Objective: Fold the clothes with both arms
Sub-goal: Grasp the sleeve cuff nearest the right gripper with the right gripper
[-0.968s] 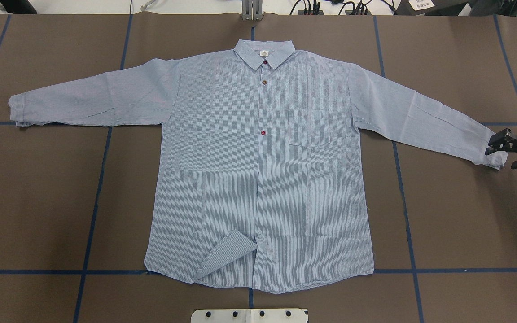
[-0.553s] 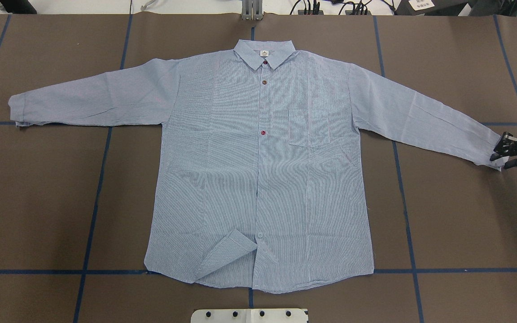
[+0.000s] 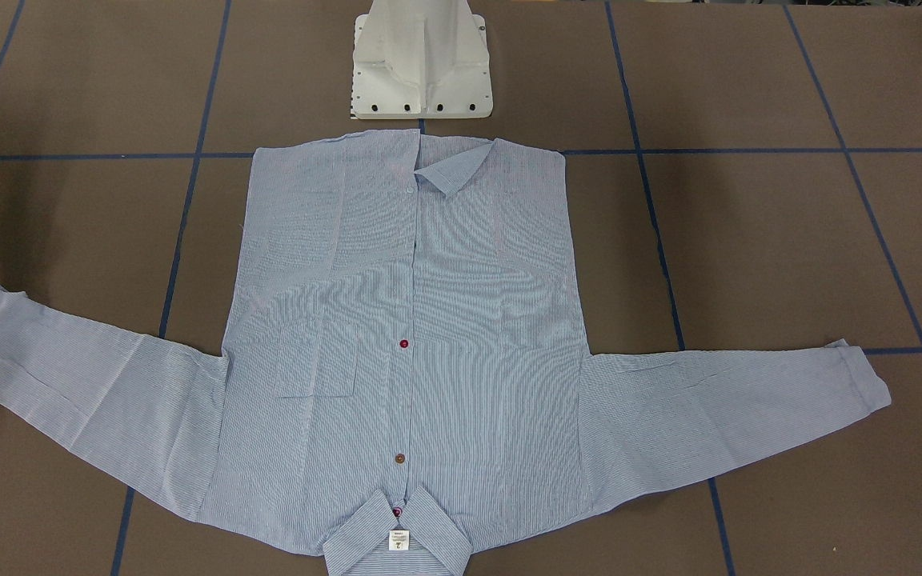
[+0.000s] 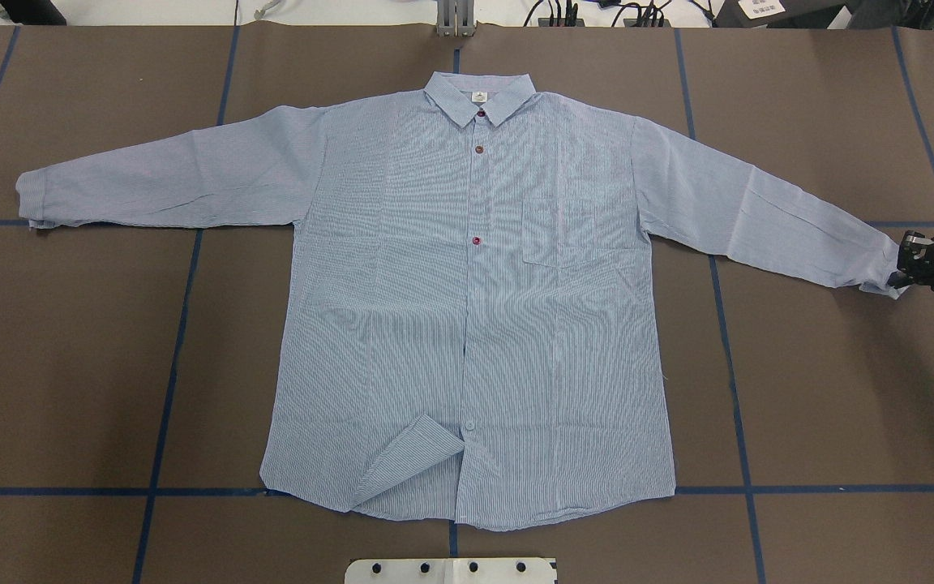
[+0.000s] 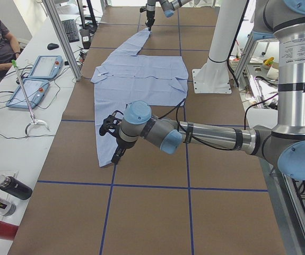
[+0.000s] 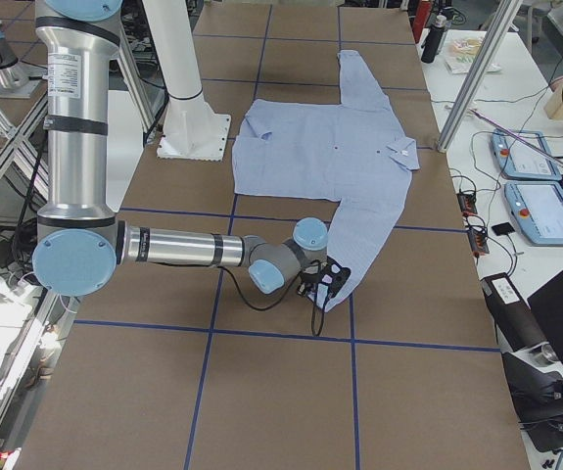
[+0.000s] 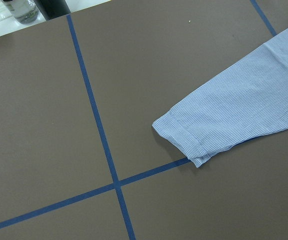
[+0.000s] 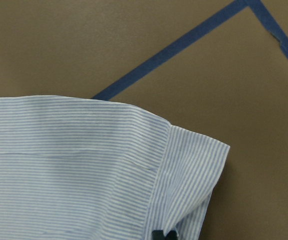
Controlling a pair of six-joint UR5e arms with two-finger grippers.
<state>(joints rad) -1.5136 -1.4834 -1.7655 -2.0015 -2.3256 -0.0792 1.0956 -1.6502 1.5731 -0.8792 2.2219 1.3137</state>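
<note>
The right pincer (image 4: pixel 909 261) was clamped on the right cuff (image 8: pixel 189 170) at the surface's (image 4: pixel 840 405) right edge; the shirt (image 4: pixel 475 324) lay flat across the middle. The left pincer (image 5: pixel 119 154) was apart. Best lift the sleeve (image 4: pixel 759 211) low and fold inward without dragging the rest.

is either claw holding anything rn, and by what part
The right claw pinches the shirt by the cuff edge of one sleeve. The left claw holds nothing; the other cuff lies free.
</note>
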